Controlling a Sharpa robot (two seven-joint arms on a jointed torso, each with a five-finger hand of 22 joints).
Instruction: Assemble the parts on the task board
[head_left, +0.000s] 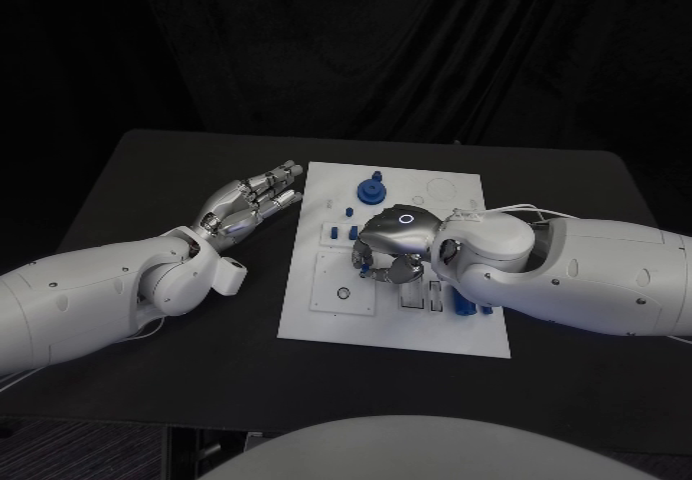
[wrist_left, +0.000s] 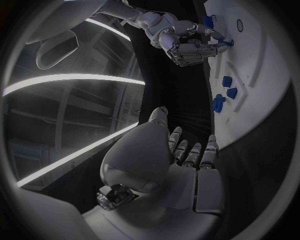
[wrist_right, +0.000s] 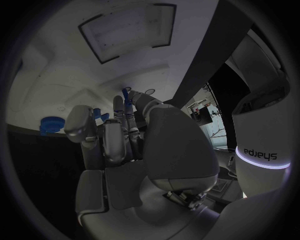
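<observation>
The white task board lies mid-table. My right hand hovers over its middle, fingers curled downward, and pinches a small blue part at its fingertips; the same blue part is well above the board's surface. A round blue part stands at the board's far side, also seen as the round blue part. Small blue parts sit just left of the right hand. My left hand hovers beside the board's left edge, fingers stretched out, holding nothing.
More blue parts stand on the board's right part, under my right forearm. Three blue parts lie near the board's edge ahead of my left hand. Black tabletop surrounds the board.
</observation>
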